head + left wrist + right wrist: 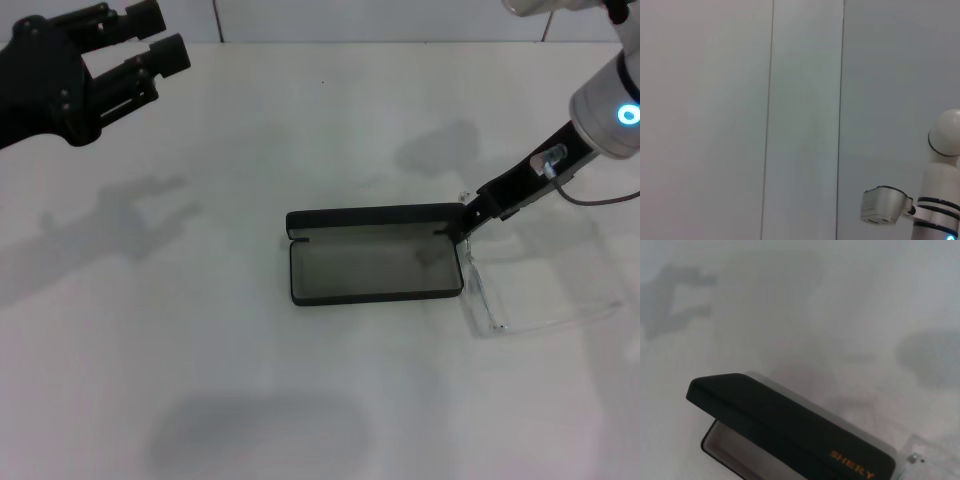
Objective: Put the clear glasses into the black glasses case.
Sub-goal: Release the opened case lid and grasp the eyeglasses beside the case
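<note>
The black glasses case (375, 268) lies open in the middle of the table, its grey lining showing and its lid (790, 425) standing up along the far side. The clear glasses (492, 300) are just right of the case, lens end by the case's right end, one arm stretching right. My right gripper (470, 216) reaches in from the right and is open above the clear glasses at their far corner, next to the lid's right end. A clear hinge piece (920, 456) shows close in the right wrist view. My left gripper (150, 45) hangs open, high at the far left.
White tabletop (200, 330) all around, with shadows of both arms on it. The left wrist view shows only a wall with panel seams and part of the robot's white body (940, 200).
</note>
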Tool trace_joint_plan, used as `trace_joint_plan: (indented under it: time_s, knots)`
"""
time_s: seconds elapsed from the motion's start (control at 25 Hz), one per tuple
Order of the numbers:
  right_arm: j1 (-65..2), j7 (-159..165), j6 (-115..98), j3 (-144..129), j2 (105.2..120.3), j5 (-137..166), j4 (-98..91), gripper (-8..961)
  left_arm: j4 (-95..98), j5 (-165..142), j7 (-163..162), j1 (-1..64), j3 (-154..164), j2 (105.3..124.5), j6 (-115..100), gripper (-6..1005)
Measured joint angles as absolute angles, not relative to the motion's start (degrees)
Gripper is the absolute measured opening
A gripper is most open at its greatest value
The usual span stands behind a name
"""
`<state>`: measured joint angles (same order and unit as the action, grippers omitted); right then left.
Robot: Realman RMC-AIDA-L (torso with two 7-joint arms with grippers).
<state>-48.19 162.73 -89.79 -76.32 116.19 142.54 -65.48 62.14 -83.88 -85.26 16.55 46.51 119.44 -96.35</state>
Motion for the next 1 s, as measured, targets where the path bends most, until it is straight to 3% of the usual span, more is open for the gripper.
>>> trace_joint_plan:
  time_s: [1.0]
  knots:
    - [-50.0,162.2,-83.6,-81.9,115.92,142.4,-54.9,763,61.3,-83.9,-83.5,16.5,47.4,119.53,-96.9,431]
